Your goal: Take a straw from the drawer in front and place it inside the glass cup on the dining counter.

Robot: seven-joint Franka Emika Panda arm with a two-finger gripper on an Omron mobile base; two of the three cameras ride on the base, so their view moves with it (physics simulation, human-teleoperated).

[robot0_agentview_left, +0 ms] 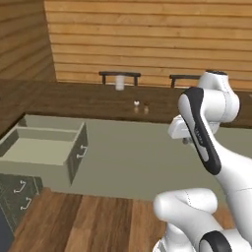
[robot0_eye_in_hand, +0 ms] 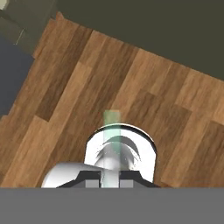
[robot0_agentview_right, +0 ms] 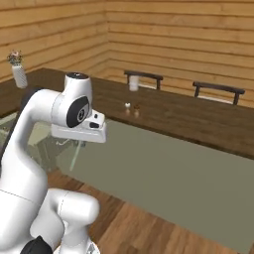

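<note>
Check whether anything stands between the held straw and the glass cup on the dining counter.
Only two small objects on the dining counter, nearer the robot than the glass cup. The straw in the hand could likely pass above them.

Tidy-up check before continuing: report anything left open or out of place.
The drawer stands pulled fully out from the green cabinets, its pale inside bare in the left base view. The glass cup sits upright on the dining counter.
</note>
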